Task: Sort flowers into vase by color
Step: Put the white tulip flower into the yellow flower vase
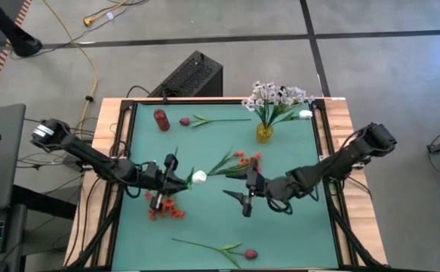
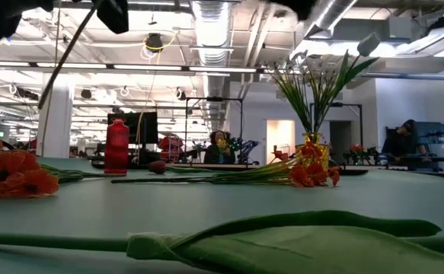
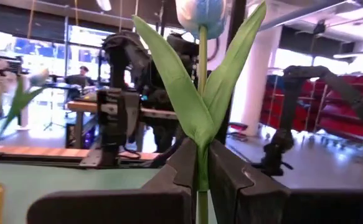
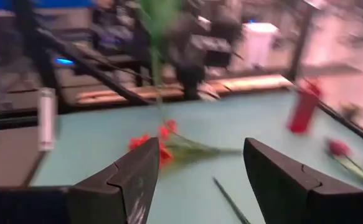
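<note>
My left gripper is shut on the white-bud flower over the table's left middle. My right gripper hovers open at the centre and touches nothing. An orange-red spray lies flat between the two grippers, with its blossoms beside the right gripper. Another orange-red cluster lies below the left gripper. A yellow vase at the far right holds small white blossoms. A red vase stands at the far left. One dark pink bud lies beside the red vase, another at the near edge. My left gripper pinches the white-bud flower's green stem between its two fingers, just below where the leaves branch off. The fingers lie across the upright stem and point toward the table's right. The bud sticks up above the fingertips, off the table.
In the low view a long stem with leaves lies close to the near edge. The red vase and the yellow vase stand far back. A raised frame borders the green mat. A black box sits beyond the far edge.
</note>
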{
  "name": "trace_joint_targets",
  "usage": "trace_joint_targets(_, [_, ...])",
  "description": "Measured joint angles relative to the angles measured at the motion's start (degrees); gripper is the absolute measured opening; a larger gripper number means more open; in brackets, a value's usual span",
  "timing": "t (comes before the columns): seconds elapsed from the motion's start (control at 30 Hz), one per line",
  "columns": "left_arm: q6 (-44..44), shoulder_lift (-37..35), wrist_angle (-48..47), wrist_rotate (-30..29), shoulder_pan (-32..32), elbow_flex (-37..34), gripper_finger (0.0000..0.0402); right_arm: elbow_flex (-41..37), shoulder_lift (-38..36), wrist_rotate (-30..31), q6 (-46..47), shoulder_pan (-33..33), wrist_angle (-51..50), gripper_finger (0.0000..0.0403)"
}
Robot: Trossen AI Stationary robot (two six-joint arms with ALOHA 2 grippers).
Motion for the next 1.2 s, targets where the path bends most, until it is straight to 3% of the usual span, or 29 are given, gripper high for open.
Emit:
trace_joint_targets(0.1, [0.63,2.53,3.98,-1.38,0.08,0.03,0.0009,0.0,1.68,-6.47,-7.12,-0.9,4.28,0.026])
trace_joint_targets(0.23, [-0.74,4.76,9.85,-3.27,1.47,1.01,0.0009,0.0,4.33,-8.29,-14.69,-1.61,10.63,0.026])
trace_joint_targets(0.43, [3.21,7.15,9.88,-1.31,2.05,3.64,0.0009,0.15,7.05,-13.0,-14.99,-2.45,18.81,0.026])
trace_joint_targets(0.53, [5.22,9.37,10.9,0.25,2.83,6.19,0.0009,0.52,8.26,-13.16,-14.34,-2.97,20.99,0.026])
trace_joint_targets(0.67, [5.6,15.19,11.86,6.88,4.57,11.92,0.0009,0.5,10.8,-13.36,-14.56,-3.99,24.49,0.026])
trace_joint_targets(0.87, [7.2,24.48,11.07,9.9,6.55,19.58,0.0009,0.55,10.15,-13.47,-18.17,-3.41,24.36,0.026])
trace_joint_targets(1.2, [4.79,24.45,13.21,16.03,8.83,21.05,0.0008,0.55,7.96,-9.58,-23.49,-0.68,21.89,0.0253])
